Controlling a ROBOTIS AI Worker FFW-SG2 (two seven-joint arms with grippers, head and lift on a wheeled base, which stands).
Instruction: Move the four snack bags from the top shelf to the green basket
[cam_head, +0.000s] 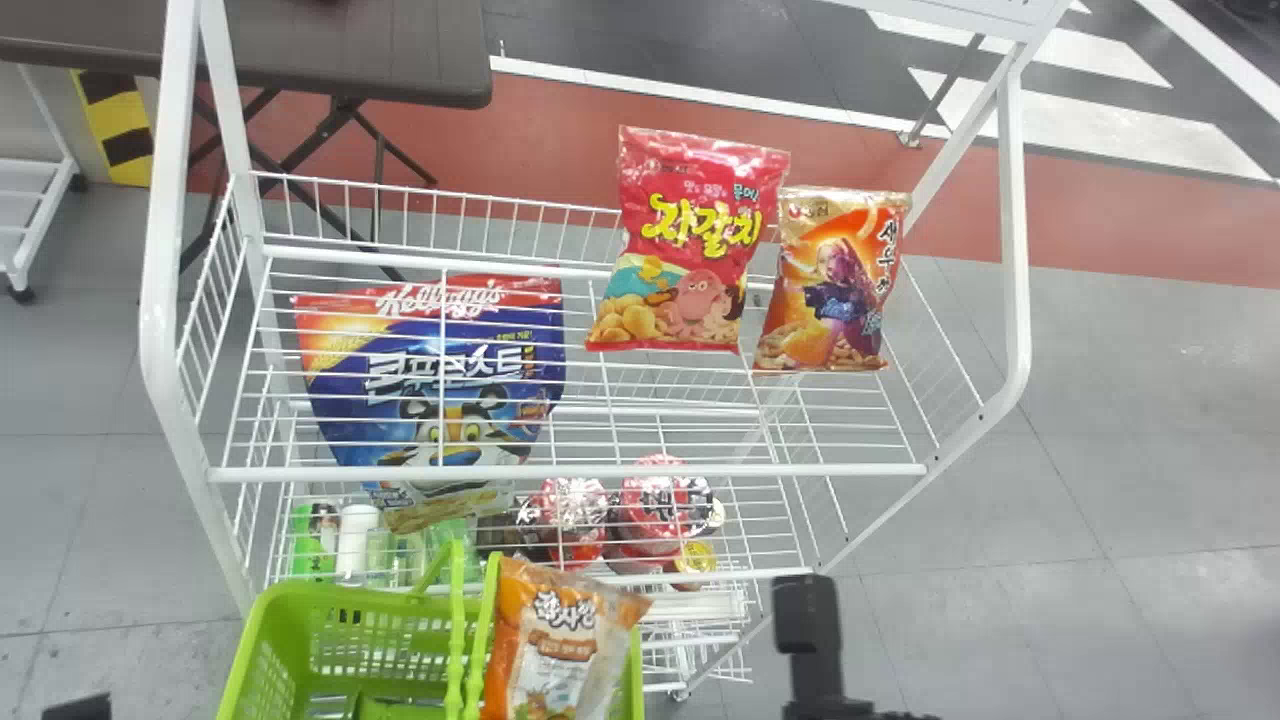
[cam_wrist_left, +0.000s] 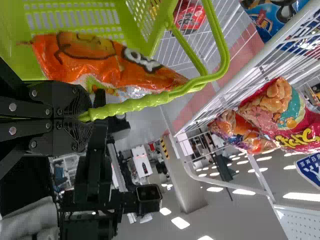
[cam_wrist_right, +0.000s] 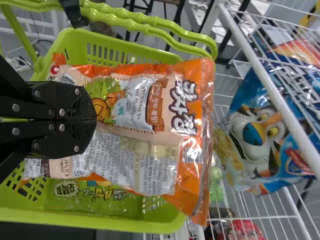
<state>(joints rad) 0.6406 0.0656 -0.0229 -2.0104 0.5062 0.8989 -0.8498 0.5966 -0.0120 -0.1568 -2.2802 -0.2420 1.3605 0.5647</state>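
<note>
At the bottom edge of the head view, parts of my left gripper (cam_head: 80, 708) and my right gripper (cam_head: 812, 625) show. In the left wrist view, my left gripper (cam_wrist_left: 85, 117) is shut on the handle (cam_wrist_left: 135, 103) of the green basket (cam_head: 270, 640). The right wrist view has my right gripper (cam_wrist_right: 95, 120) shut on an orange-and-white snack bag (cam_wrist_right: 135, 115), held over the basket. Inside the basket lies a green bag (cam_wrist_right: 82, 197). On the top shelf, a red snack bag (cam_head: 690, 240) leans beside an orange snack bag (cam_head: 832, 280).
The white wire rack (cam_head: 570, 470) stands beyond the basket. A blue cereal bag (cam_head: 440, 370) shows through its top shelf wires, with cups (cam_head: 665, 505) on the level below. A dark table (cam_head: 350, 50) is at the back left.
</note>
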